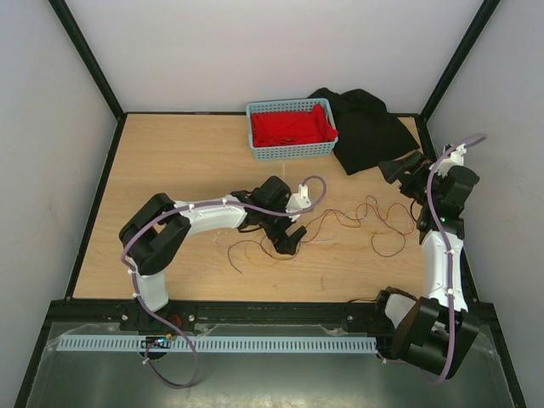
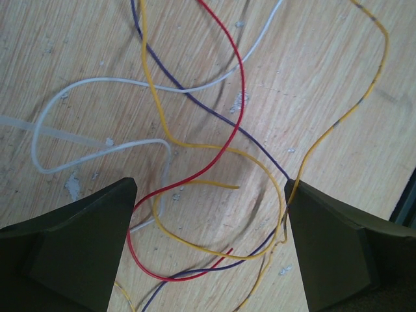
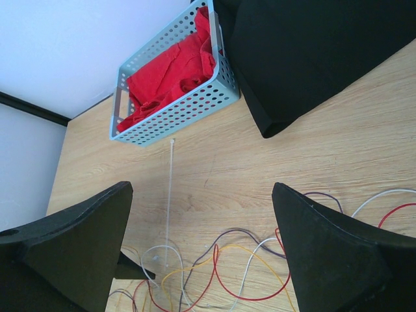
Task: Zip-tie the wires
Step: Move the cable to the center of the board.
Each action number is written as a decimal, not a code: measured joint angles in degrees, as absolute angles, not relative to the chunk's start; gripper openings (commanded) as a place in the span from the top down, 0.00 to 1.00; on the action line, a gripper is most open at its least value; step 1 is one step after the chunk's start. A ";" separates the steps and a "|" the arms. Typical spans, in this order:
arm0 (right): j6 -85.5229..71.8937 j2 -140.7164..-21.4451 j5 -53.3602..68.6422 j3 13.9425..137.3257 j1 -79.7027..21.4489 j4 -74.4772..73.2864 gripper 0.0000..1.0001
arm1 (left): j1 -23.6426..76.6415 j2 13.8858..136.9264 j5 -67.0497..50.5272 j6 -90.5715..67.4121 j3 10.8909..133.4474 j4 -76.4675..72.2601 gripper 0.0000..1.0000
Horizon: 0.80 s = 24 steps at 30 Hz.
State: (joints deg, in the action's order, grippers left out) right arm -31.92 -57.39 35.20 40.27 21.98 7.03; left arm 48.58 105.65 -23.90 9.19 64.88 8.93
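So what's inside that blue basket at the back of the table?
A crumpled red cloth fills the blue basket almost from end to end. The cloth covers the basket's bottom and whatever might lie underneath it, so those cannot be seen.

Robot lab, boxed test cell. Plain white walls [image 1: 255, 51] on three sides, black frame posts [image 1: 89, 59] at corners. Light wood table [image 1: 170, 161] fills floor of cell. Left arm [image 1: 204, 217] and right arm [image 1: 442, 255] bolted to black rail [image 1: 272, 313] along near edge, lilac cables [image 1: 126, 248] tied along them. White slotted cable duct [image 1: 221, 344] in front of rail, over grey metal tray [image 1: 297, 382]. Staged props on table: blue perforated basket [image 1: 293, 151] with red cloth [image 1: 289, 126], black cloth [image 1: 365, 127] beside it, loose coloured wires [image 1: 370, 223] spread mid-table.
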 measured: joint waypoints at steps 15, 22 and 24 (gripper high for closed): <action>-31.92 -57.39 35.22 40.07 21.98 7.18 0.01 | 50.52 106.87 -20.88 9.65 64.95 8.49 0.01; -31.92 -57.39 35.20 39.57 21.98 7.40 0.01 | 51.35 106.80 -21.34 8.19 64.86 8.45 0.02; -31.92 -57.39 35.20 39.57 21.98 7.42 0.01 | 52.18 106.80 -20.03 8.05 64.86 8.45 0.03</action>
State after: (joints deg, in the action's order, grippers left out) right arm -31.92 -57.39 35.20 39.57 21.98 7.42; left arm 52.18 106.80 -20.03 8.05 64.86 8.45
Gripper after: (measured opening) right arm 0.993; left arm 0.982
